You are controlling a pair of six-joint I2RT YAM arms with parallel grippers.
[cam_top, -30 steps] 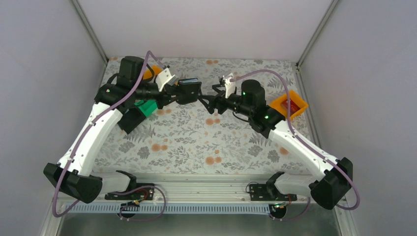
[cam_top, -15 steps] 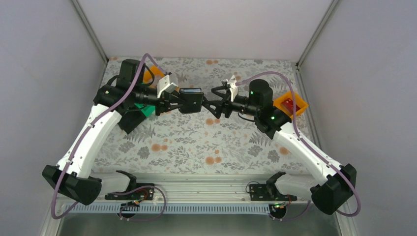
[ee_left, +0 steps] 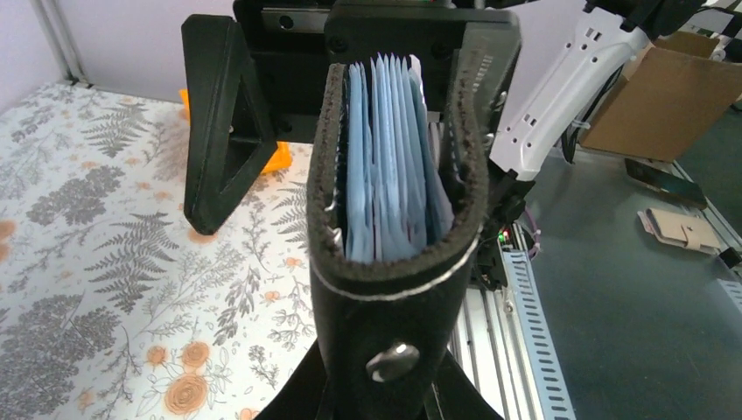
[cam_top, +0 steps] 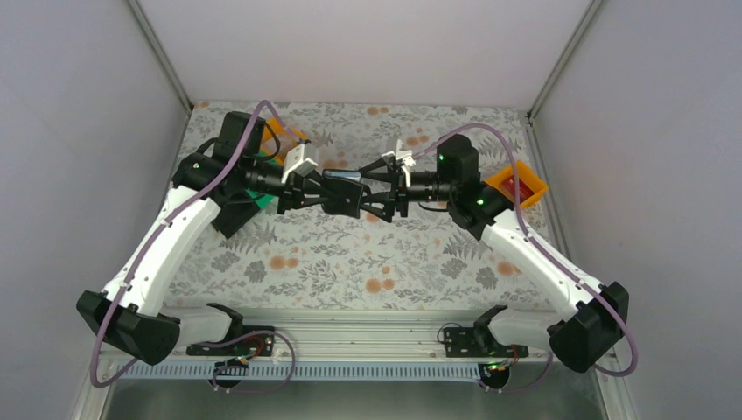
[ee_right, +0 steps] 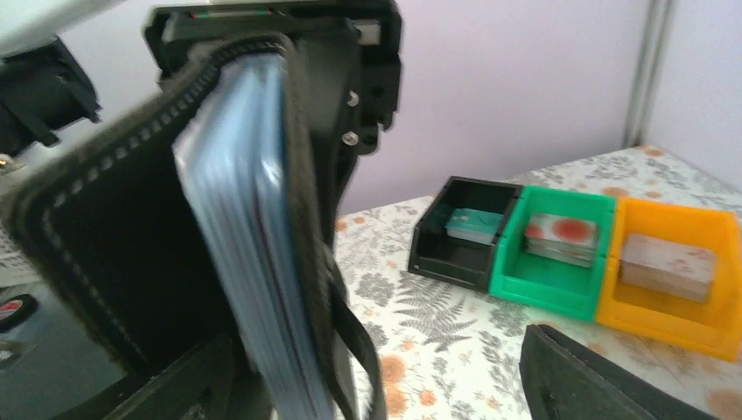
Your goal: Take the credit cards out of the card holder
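Note:
My left gripper (cam_top: pixel 325 191) is shut on the snap end of the black card holder (cam_top: pixel 343 189) and holds it in the air above the table's middle. The card holder (ee_left: pixel 398 219) gapes open at its far end, and bluish pockets (ee_left: pixel 389 157) fan out inside it. I cannot tell separate credit cards in the pockets. My right gripper (cam_top: pixel 366 188) is open, with a finger on each side of the holder's open end. In the right wrist view the card holder (ee_right: pixel 219 245) stands close to the left finger, and the right finger (ee_right: pixel 595 376) is well apart.
A black tray (ee_right: pixel 459 232), a green tray (ee_right: pixel 556 249) and an orange tray (ee_right: pixel 674 267) stand in a row at the table's back left, each with cards in it. Another orange tray (cam_top: pixel 517 185) with a red card stands at the right edge.
The left arm has brought the card holder nearer. The right gripper has moved nearer too, and its open fingers straddle the holder's end.

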